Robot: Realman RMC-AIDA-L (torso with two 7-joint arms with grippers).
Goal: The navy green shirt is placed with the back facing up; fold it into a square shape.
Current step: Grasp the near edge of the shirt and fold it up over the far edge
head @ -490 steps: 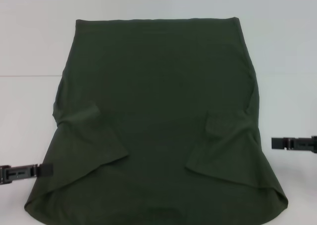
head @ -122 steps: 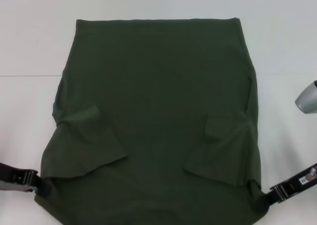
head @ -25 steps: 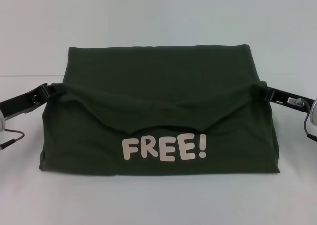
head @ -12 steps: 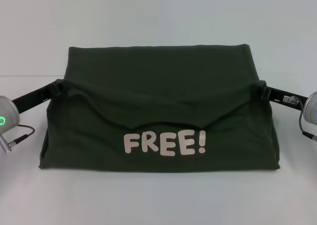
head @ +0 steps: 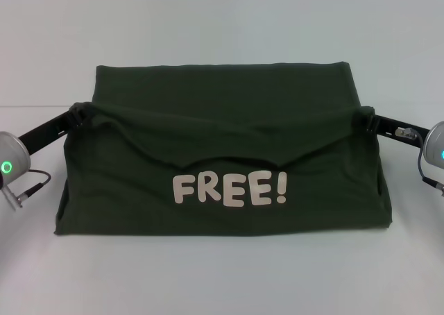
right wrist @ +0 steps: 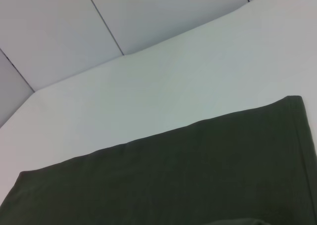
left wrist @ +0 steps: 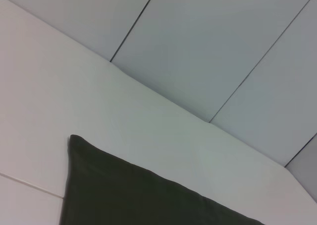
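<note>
Navy green shirt (head: 222, 162): centre of frame on white counter (head: 222, 280), folded, "FREE!" up | left gripper (head: 78, 115): mid-left, jaws closed on folded layer's left corner | right gripper (head: 365, 118): mid-right, jaws closed on right corner

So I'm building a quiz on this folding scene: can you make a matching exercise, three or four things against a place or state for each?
Things:
1. left gripper
2. right gripper
3. "FREE!" lettering
4. shirt

Places or states:
A. off-white, facing up on the folded-over layer
B. pinching the fold's corner on the robot's right
C. dark green, lying on the white table
D. pinching the fold's corner on the robot's left

Pairs: 1-D, 2-B, 3-A, 4-C
</note>
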